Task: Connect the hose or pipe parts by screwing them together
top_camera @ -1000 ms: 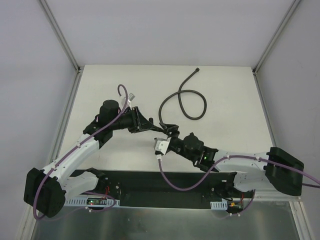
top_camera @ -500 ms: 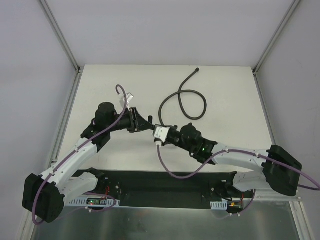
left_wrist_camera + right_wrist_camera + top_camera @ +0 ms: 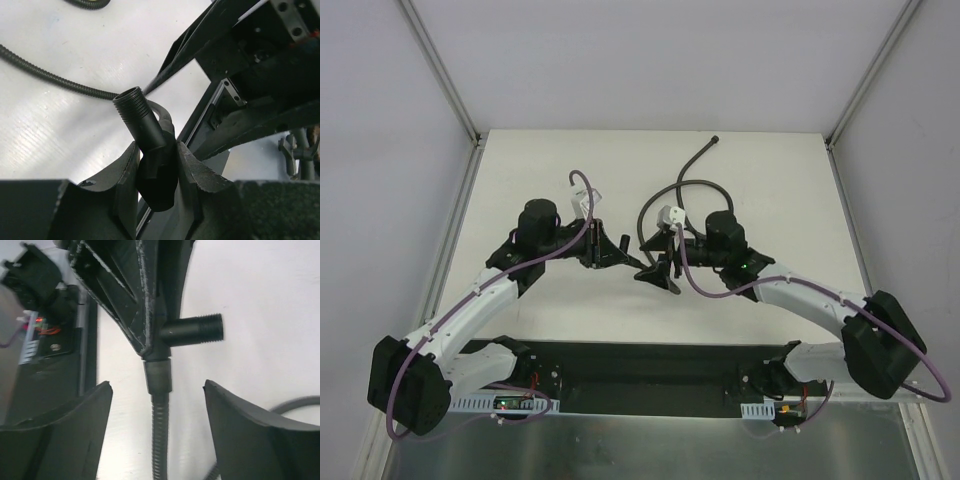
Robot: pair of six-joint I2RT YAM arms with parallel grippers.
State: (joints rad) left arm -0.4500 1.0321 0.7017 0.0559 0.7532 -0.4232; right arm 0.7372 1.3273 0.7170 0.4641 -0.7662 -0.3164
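My left gripper [image 3: 156, 145] is shut on the small black T-shaped fitting [image 3: 152, 132], whose threaded end [image 3: 129, 97] points up and left. In the top view the left gripper [image 3: 623, 256] holds it just above mid-table. The dark-grey hose [image 3: 694, 160] loops behind it. In the right wrist view the hose's end nut [image 3: 159, 375] sits against the fitting's lower port, with the hose [image 3: 160, 435] trailing down and a threaded branch [image 3: 197, 330] sticking out right. My right gripper [image 3: 157, 386] straddles that nut, open, touching nothing. It sits just right of the left gripper [image 3: 658, 272].
The white table [image 3: 520, 180] has grey walls on three sides. A black strip [image 3: 650, 365] with both arm bases runs along the near edge. Purple cables [image 3: 690, 290] hang off both arms, and the two wrists are close together mid-table.
The right gripper stayed by the fitting and mainly turned its wrist. Its jaws closed briefly and now stand open. The left gripper kept hold of the fitting.
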